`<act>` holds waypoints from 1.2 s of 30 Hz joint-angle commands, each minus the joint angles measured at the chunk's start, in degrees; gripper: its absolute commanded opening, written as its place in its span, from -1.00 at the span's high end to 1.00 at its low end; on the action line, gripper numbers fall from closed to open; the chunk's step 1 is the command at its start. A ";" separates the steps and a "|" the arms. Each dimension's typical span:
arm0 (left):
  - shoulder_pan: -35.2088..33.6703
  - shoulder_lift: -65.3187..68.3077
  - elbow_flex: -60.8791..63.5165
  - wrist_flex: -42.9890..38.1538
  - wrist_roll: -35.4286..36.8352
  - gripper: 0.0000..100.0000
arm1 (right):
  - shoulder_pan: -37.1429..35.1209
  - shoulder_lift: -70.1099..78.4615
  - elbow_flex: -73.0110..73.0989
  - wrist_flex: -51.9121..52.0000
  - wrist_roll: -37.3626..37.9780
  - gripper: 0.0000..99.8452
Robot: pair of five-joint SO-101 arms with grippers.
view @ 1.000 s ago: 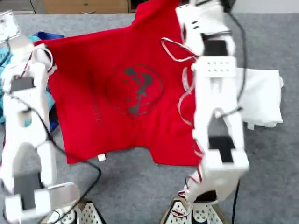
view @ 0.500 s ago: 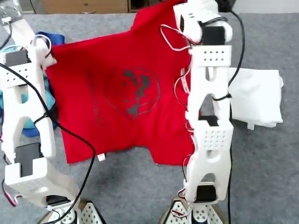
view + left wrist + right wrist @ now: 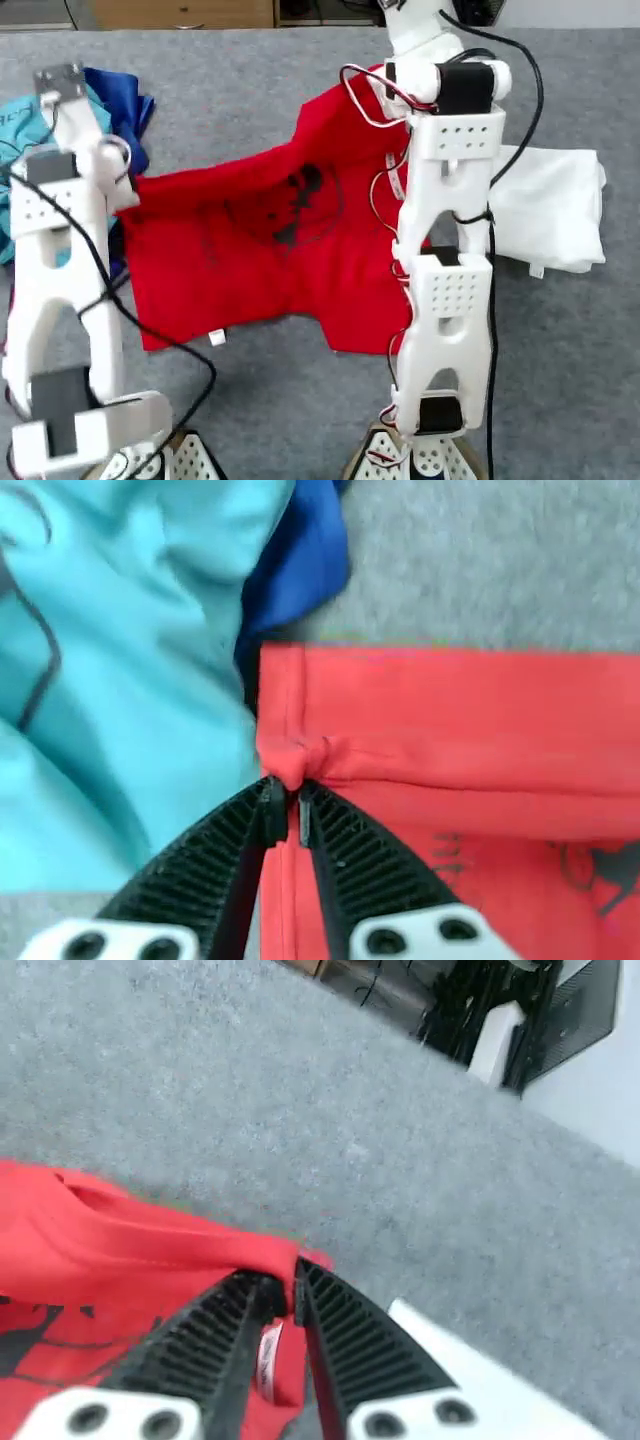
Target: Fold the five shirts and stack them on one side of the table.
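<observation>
Drawn back toward the arm bases since the earlier frame: far edge of the red shirt (image 3: 260, 250), with more bare grey table (image 3: 250, 80) exposed beyond it. Left gripper (image 3: 285, 810) pinched narrow on a hemmed far corner of the red shirt, just beside the teal shirt (image 3: 120, 680) and blue shirt (image 3: 300, 560). Right gripper (image 3: 283, 1300) clamped on the other far corner, near the folded white shirt (image 3: 550, 205) on the right arm's side. Red shirt mid-table, spread between the two arms.
</observation>
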 commanded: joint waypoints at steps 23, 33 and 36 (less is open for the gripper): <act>1.32 -9.27 21.36 5.63 -3.69 0.96 | 10.42 -70.64 116.18 -37.89 5.54 0.99; -0.70 -22.02 29.54 7.65 -5.10 0.96 | 12.53 -81.10 138.15 -49.41 9.14 0.99; -1.14 -24.31 30.77 7.74 -5.27 0.96 | 13.58 -81.45 140.18 -49.49 9.23 0.99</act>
